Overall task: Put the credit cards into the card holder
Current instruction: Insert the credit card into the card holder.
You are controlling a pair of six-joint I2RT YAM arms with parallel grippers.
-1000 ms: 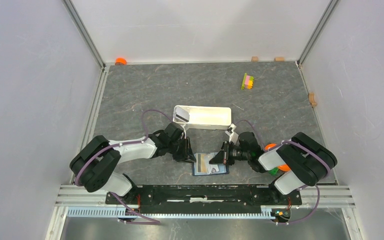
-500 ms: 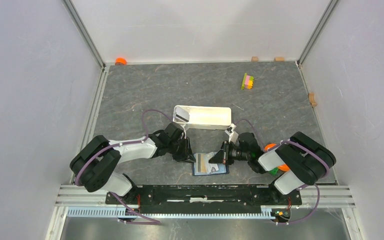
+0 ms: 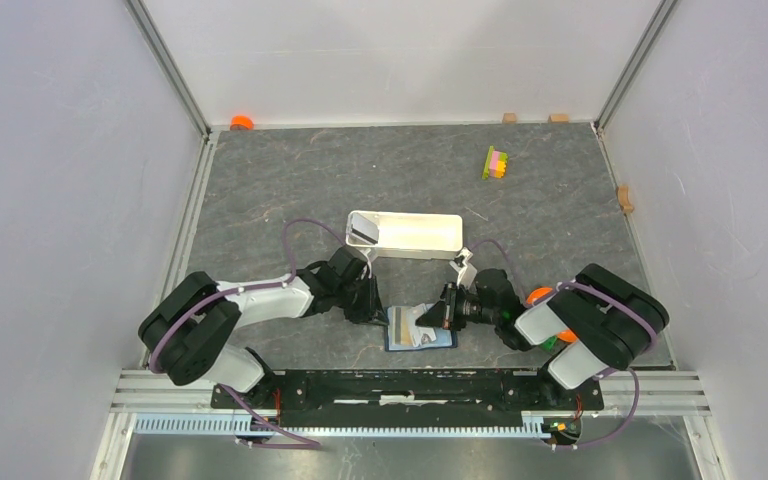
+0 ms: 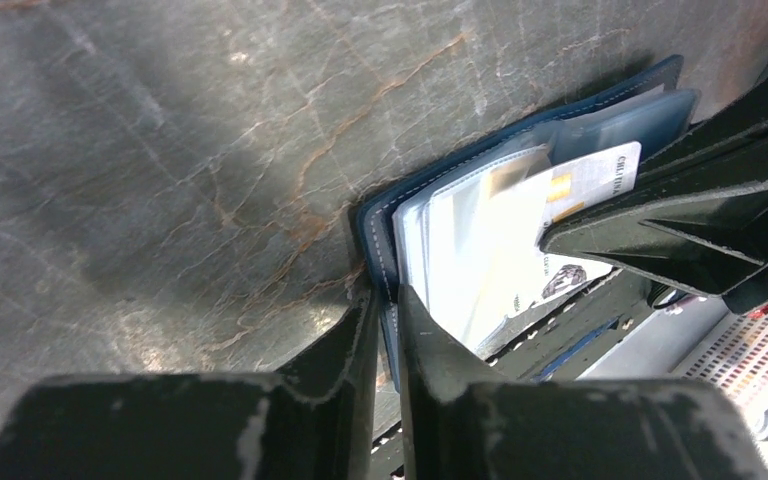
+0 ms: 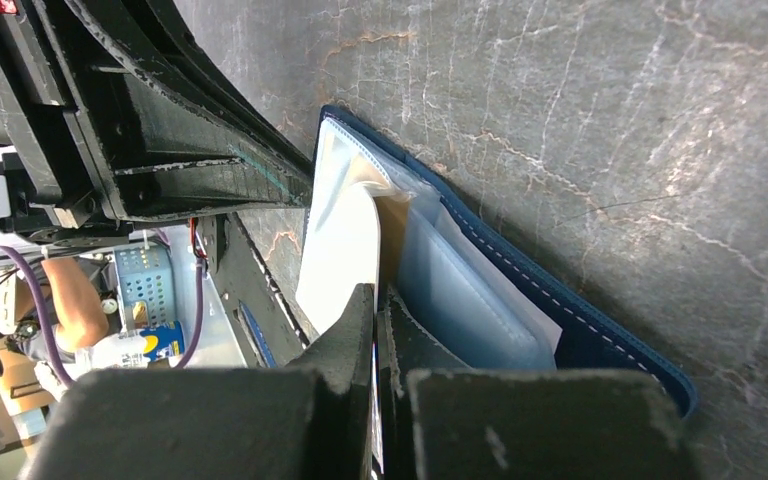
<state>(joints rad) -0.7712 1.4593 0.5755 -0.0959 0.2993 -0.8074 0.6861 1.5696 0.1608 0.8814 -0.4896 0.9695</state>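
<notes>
The left arm (image 3: pixel 260 298) and the right arm (image 3: pixel 560 318) are both folded low, elbows pushed out to the sides, forearms reaching inward toward each other. The left gripper (image 3: pixel 378 312) has its fingers nearly together, nipping the edge of the card holder (image 4: pixel 375 228). Facing it, the right gripper (image 3: pixel 432 318) is pressed tight on a credit card (image 5: pixel 345 250).

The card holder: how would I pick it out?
Find the grey table's near edge, between the two arms. The card holder lies open there, nearer than the long white tray. Only it is dark blue with pale pockets.
</notes>
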